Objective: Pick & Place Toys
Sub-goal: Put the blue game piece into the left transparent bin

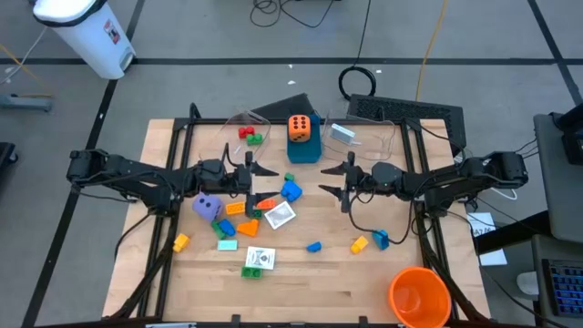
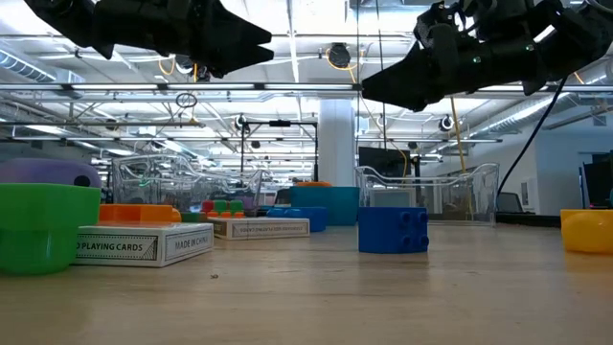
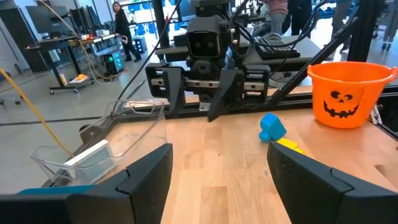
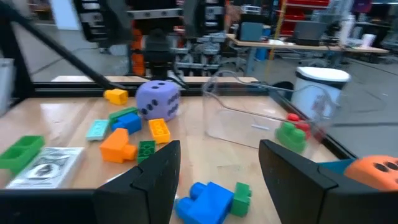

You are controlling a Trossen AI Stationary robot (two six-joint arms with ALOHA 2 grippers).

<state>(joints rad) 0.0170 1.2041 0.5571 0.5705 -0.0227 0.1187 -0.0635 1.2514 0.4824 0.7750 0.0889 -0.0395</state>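
So the toys are mostly piled at about 8 o'clock from the middle of the wooden surface (image 1: 328, 282): the purple die (image 1: 207, 206), a bunch of orange bricks (image 1: 242, 217), a blue brick (image 1: 291, 190), green ones, and a couple of white picture cards (image 1: 281, 216) lying flat. A few strays sit off toward 5 o'clock, namely a small blue brick (image 1: 314, 246) and a yellow brick (image 1: 359, 243) touching nothing much. The orange die (image 1: 299, 128) is parked on top of the blue box (image 1: 304, 148) up at 12 o'clock, with clear tubs (image 1: 355, 137) either side, and a red and a green brick (image 1: 249, 136) look like they're already inside the left one, so my guess is the tubs are the drop spot and most of the sorting is still to do. Both arms hover up off the surface, facing each other across the middle. The left tool (image 1: 265, 170) hangs at roughly 10 o'clock, right over the edge of the pile, fingers spread apart and holding nothing. The right tool (image 1: 330, 178) sits at about 1 o'clock, also spread and empty. Probably lined up like that so either can drop onto a brick. The big pumpkin-face orange cup (image 1: 419, 296) sits down at 5 o'clock, out of the way.
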